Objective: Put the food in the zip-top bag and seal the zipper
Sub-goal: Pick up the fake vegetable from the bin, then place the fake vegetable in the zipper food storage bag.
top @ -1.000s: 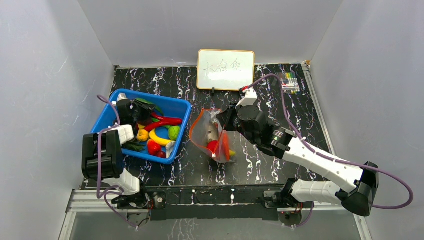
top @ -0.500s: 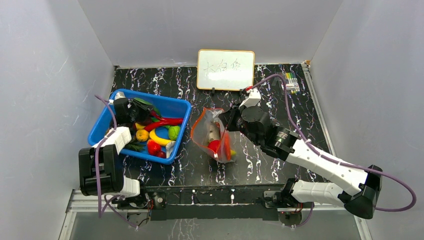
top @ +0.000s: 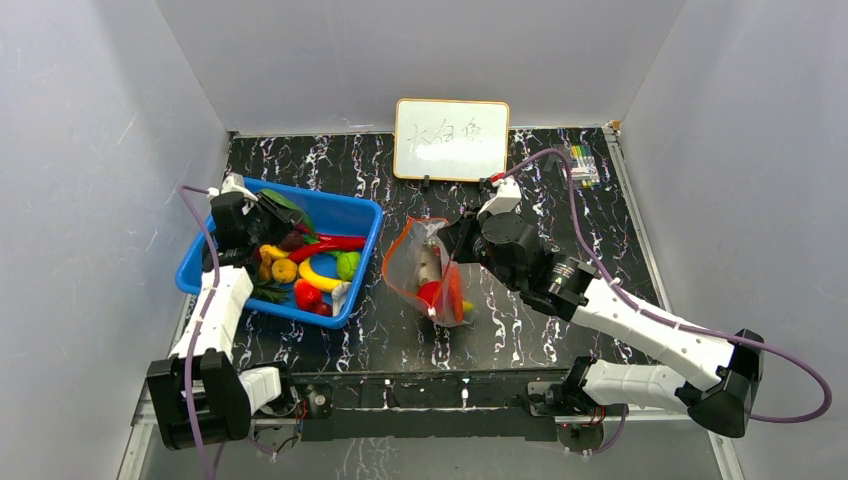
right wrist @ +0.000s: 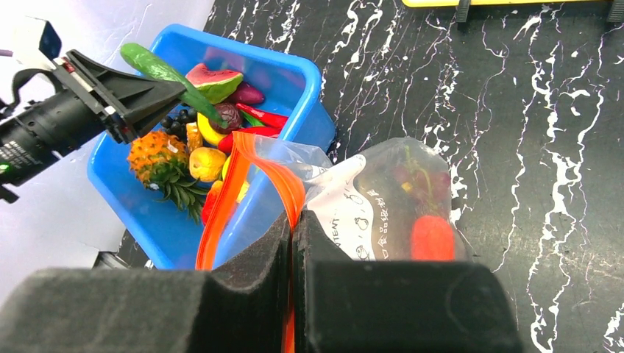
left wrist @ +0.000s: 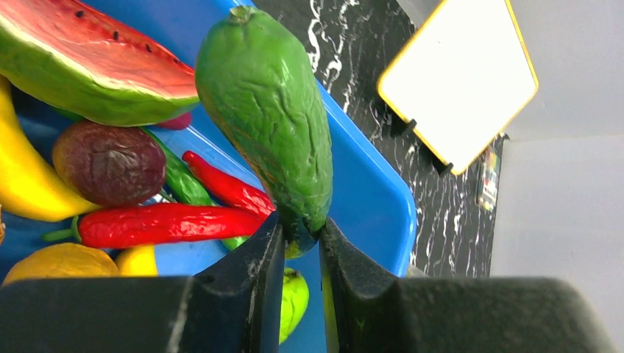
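My left gripper [left wrist: 302, 239] is shut on the lower end of a green bumpy cucumber [left wrist: 272, 125] and holds it over the blue basket's far left part; it also shows in the top view [top: 262, 212]. Other food lies in the basket: a watermelon slice [left wrist: 88, 66], a red chilli [left wrist: 162, 223], a banana [left wrist: 22, 184] and a pineapple [right wrist: 154, 158]. My right gripper [right wrist: 294, 220] is shut on the red-orange zipper [right wrist: 283, 184] and holds the clear bag [right wrist: 383, 198] mouth open toward the basket. A red berry [right wrist: 433, 239] lies inside the bag, and dark grapes [right wrist: 405, 176] lie in the basket.
The blue basket [top: 355, 215] stands at the left, right beside the bag [top: 415, 270]. A whiteboard [top: 450, 138] stands at the back middle. A box of markers [top: 580, 165] lies at the back right. Grey walls close in the left, right and back.
The left arm's elbow has swung down toward the near edge, and its gripper has shifted a little left over the basket. The right gripper still holds the bag's mouth.
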### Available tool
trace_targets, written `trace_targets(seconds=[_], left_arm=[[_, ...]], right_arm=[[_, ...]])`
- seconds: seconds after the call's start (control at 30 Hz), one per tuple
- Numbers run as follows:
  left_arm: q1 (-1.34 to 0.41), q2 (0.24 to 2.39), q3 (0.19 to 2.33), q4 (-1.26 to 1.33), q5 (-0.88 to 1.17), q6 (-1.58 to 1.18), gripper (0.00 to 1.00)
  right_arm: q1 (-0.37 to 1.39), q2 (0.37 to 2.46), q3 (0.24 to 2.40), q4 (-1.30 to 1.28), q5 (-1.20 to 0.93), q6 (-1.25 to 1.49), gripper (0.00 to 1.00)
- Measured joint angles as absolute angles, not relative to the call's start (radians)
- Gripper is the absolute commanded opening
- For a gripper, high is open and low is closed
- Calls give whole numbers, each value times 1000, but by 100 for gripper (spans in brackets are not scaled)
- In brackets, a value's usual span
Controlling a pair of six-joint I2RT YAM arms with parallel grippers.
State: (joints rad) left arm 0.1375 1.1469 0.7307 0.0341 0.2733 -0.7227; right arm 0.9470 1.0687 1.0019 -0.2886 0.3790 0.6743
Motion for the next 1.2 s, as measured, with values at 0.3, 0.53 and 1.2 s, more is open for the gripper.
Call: trace_targets(seconds=[0.3, 0.53, 1.2], left_arm=[[138, 998, 777, -147, 393, -647, 10], [135, 949, 830, -223, 501, -613, 10], [-102, 941, 977, -310, 657, -628, 8]], right_arm=[[947, 1084, 1002, -288, 396, 679, 0], [947, 1099, 1002, -287, 428, 679, 0], [947, 1185, 1026, -258, 447, 710, 0]])
